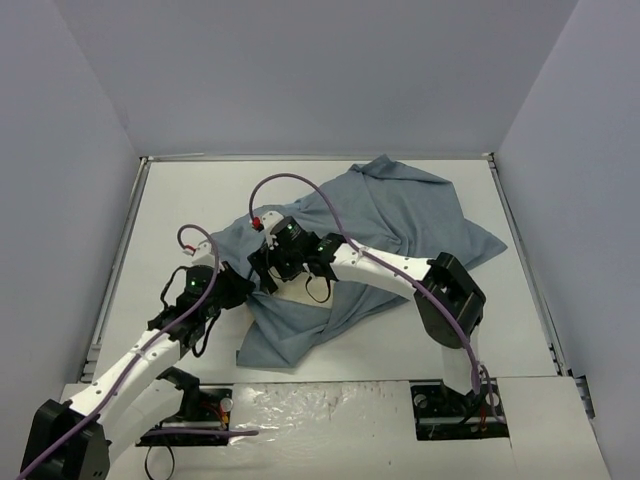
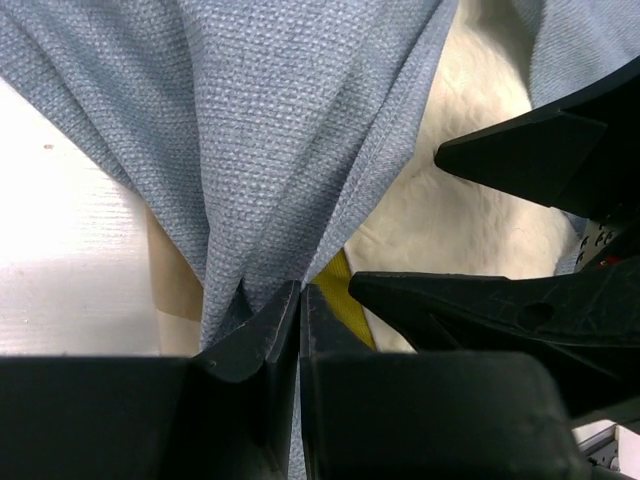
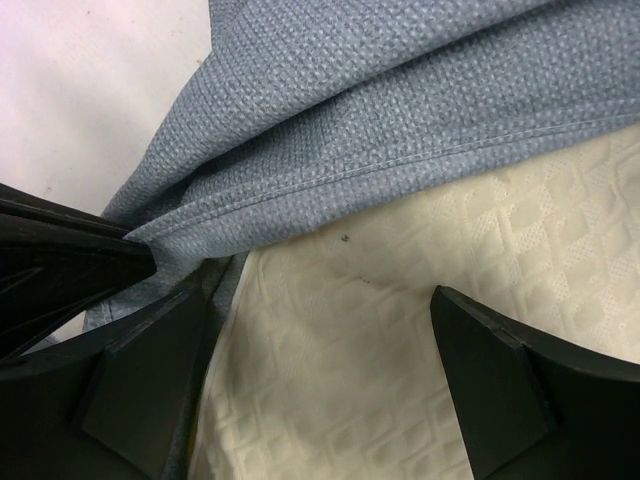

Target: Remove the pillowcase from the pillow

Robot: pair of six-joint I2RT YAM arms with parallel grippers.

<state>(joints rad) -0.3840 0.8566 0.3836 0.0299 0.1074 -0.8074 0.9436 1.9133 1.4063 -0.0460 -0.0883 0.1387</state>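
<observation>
The pillowcase [image 1: 380, 225] lies crumpled across the middle of the table, plain grey-blue side out. My left gripper [image 1: 240, 290] is shut on a gathered fold of it [image 2: 298, 288], and the cloth [image 2: 260, 130] fans out from the jaws. The pillow [image 2: 470, 215] is cream and quilted, with a yellow edge trim [image 2: 345, 290] showing beside the left jaws. My right gripper [image 1: 263, 272] is open, its fingers either side of bare pillow [image 3: 330, 380] just below the pillowcase's stitched hem [image 3: 400, 140]. The gripper's midpoint [image 3: 315, 300] hovers over the pillow, holding nothing. The two grippers almost touch.
The white table [image 1: 170, 210] has a raised rim and grey walls on three sides. Purple cables [image 1: 300, 185] arch over both arms. The right arm's elbow [image 1: 450, 295] lies over the cloth. A tan patch [image 2: 175, 285] shows under the fold.
</observation>
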